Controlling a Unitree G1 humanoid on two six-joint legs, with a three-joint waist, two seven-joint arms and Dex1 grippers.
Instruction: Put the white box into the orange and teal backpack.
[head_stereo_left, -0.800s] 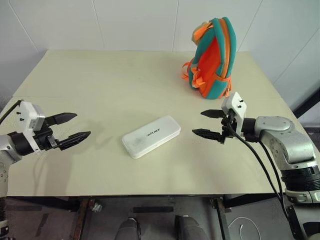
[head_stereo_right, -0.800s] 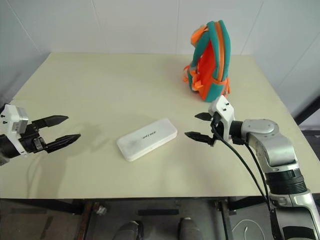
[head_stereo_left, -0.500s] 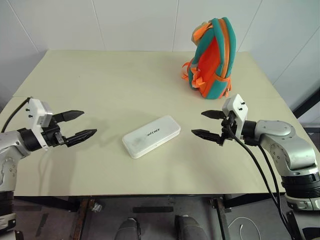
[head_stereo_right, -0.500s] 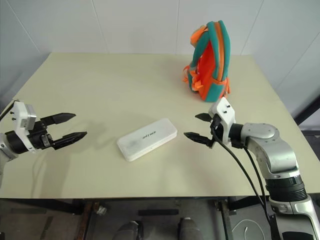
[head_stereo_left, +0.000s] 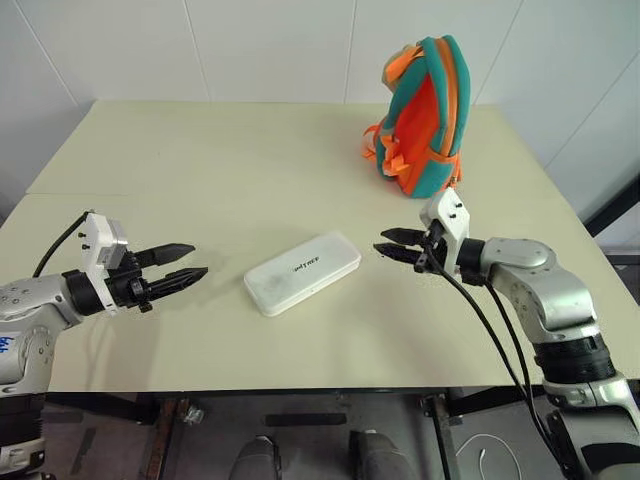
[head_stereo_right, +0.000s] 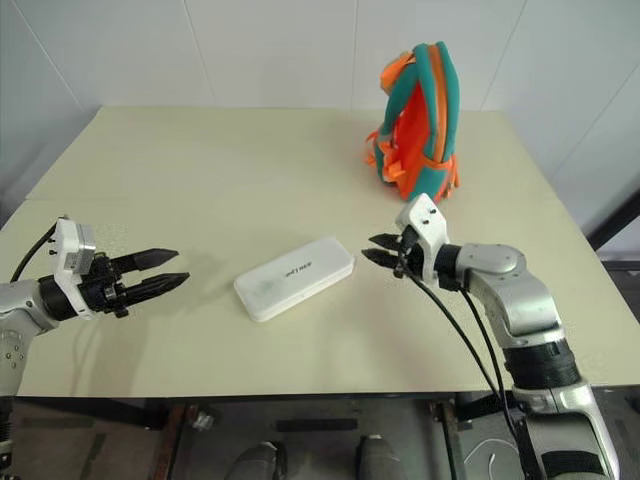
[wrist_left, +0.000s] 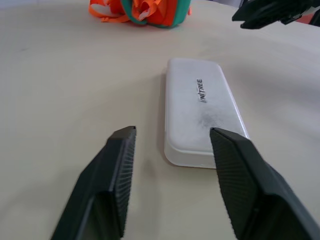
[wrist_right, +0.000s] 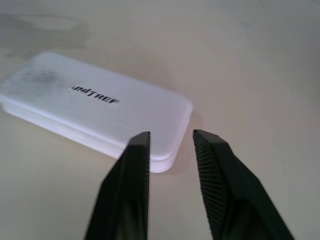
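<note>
White box (head_stereo_left: 302, 273) is lying flat near the middle of the table (head_stereo_left: 200, 160), untouched, its long axis running diagonally between the two arms. Right gripper (head_stereo_left: 398, 245) is hovering just beside the box's nearer-to-backpack end, its fingers standing a narrow gap apart and holding nothing; left gripper (head_stereo_left: 177, 265) is hanging near the opposite end, well short of contact, fingers parted wider and likewise empty. The step in hand looks like closing in for a pickup, and doing it well probably means bringing each gripper squarely onto a short end, or pinching across the narrow width, since the flat lid is offering little to grab from above. Orange and teal backpack (head_stereo_left: 425, 115) is standing upright toward the far right of the table, well apart from the box, and I cannot tell whether its top is open. Bare tabletop is surrounding the box on all sides, giving free room to slide or lift, though the front edge of the table is lying fairly near.
</note>
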